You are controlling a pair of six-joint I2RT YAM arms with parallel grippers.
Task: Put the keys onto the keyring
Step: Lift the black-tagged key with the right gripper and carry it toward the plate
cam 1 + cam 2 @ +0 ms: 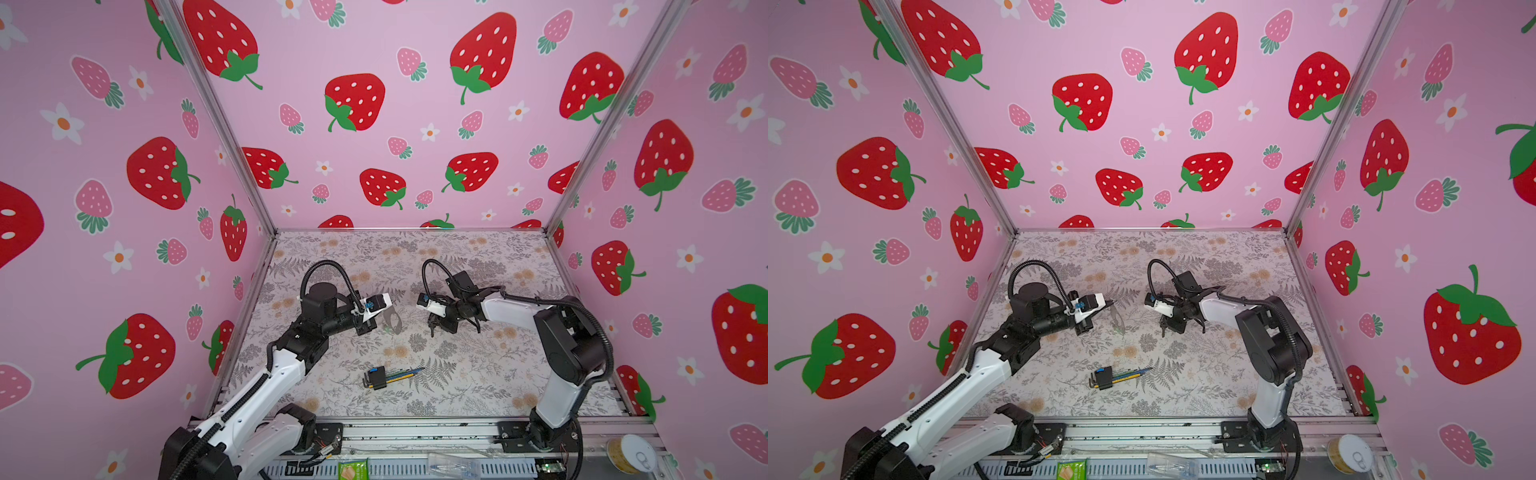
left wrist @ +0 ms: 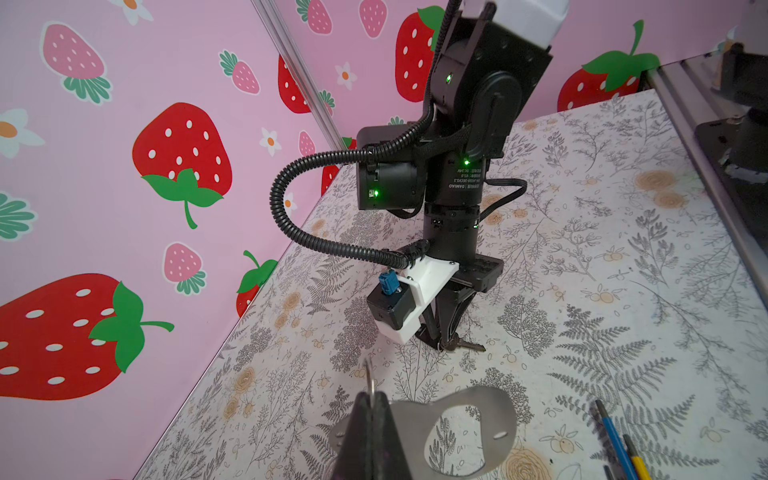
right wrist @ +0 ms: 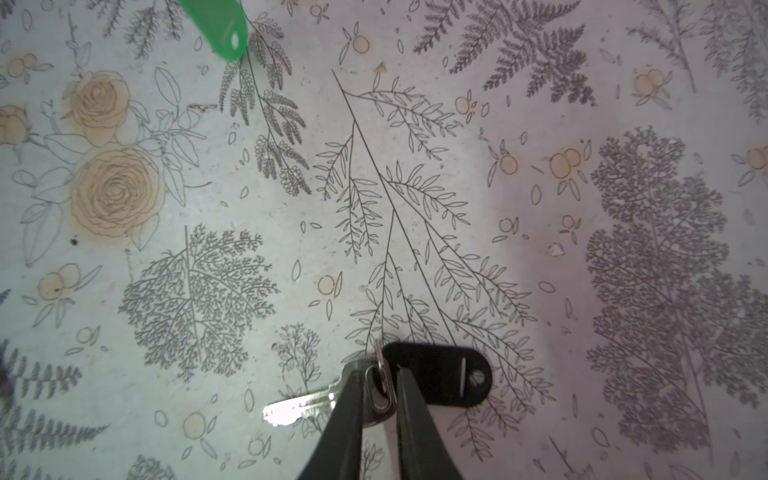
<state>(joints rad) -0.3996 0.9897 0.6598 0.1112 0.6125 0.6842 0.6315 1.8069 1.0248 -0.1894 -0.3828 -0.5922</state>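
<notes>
Lying well apart from the keyring (image 1: 395, 323) is the hex-wrench bundle (image 1: 384, 376).

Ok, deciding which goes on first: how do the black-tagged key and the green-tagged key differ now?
The black-tagged key has its ring between the right gripper's open fingers; the green-tagged key lies apart, ungripped. The black-tagged key shows its silvery blade; of the green-tagged key the right wrist view shows only the tag. Both lie on the table.

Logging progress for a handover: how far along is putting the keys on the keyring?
Done: the left tool grips the keyring. Under way: the right tool has its open fingers around the ring of the black-tagged key on the table. Left: threading it, then the green-tagged key lying apart.
</notes>
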